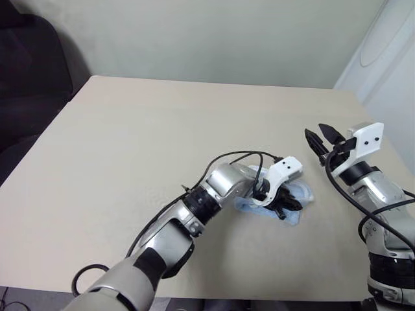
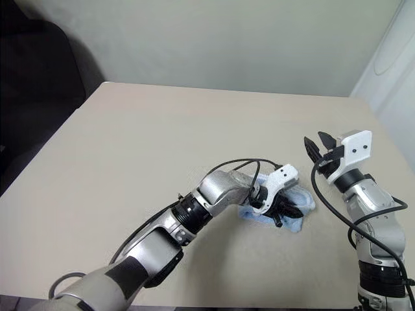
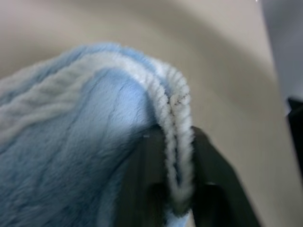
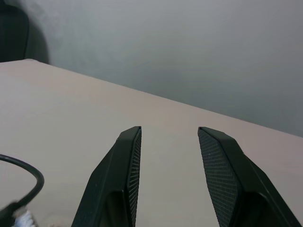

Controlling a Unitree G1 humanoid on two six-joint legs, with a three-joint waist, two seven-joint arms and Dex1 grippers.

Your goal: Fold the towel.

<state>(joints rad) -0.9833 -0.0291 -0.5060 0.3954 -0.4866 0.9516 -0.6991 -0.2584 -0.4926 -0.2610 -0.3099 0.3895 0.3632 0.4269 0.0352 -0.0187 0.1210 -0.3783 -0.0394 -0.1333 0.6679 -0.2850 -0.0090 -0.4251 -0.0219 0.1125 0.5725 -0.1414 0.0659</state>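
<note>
The towel (image 1: 305,193) is a light blue cloth lying bunched in a small heap on the beige table (image 1: 162,129), right of centre. My left gripper (image 1: 285,206) reaches across onto the heap and is shut on the towel. In the left wrist view the doubled white trimmed edge of the towel (image 3: 177,142) runs between the two black fingers (image 3: 142,165). My right gripper (image 1: 322,140) hangs above the table a little to the right of the towel. It is open, tips pointing to the far side, with nothing between the fingers (image 4: 128,170).
A dark chair (image 1: 26,78) stands off the table's far left corner. A white panel (image 1: 382,58) rises past the far right corner. The pale wall runs behind the table's far edge.
</note>
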